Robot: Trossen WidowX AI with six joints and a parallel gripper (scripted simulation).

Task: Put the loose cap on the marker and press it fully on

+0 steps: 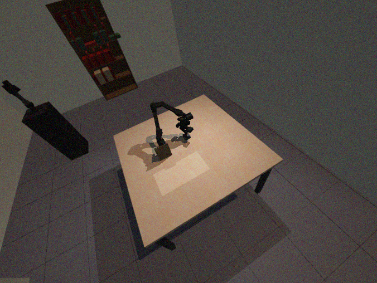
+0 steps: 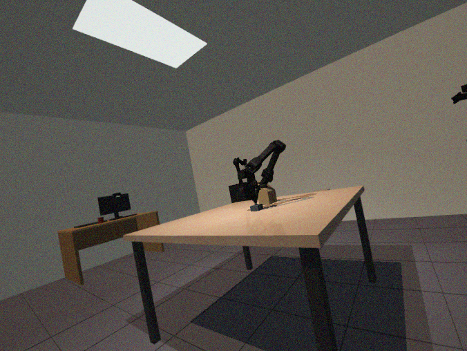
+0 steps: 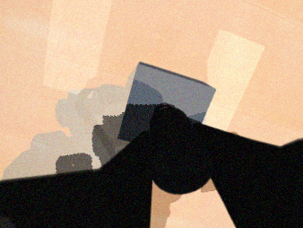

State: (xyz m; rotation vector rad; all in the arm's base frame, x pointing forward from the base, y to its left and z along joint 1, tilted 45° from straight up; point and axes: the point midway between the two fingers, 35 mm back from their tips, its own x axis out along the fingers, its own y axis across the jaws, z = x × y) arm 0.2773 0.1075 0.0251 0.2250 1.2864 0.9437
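Observation:
The holder block is a blue-grey box on the table. My gripper points down just above it. The gripper is shut on the cap, a dark round shape between the two black fingers in the wrist view. In that view the cap and fingers overlap the lower part of the block. The marker cannot be made out; the cap and fingers hide the place where it would show. Whether the cap touches the marker cannot be told.
The arm's base block stands on the wooden table, close to the holder block. Dark shadows of the arm and bright light patches lie on the table top. A second arm on a black pedestal stands away from the table.

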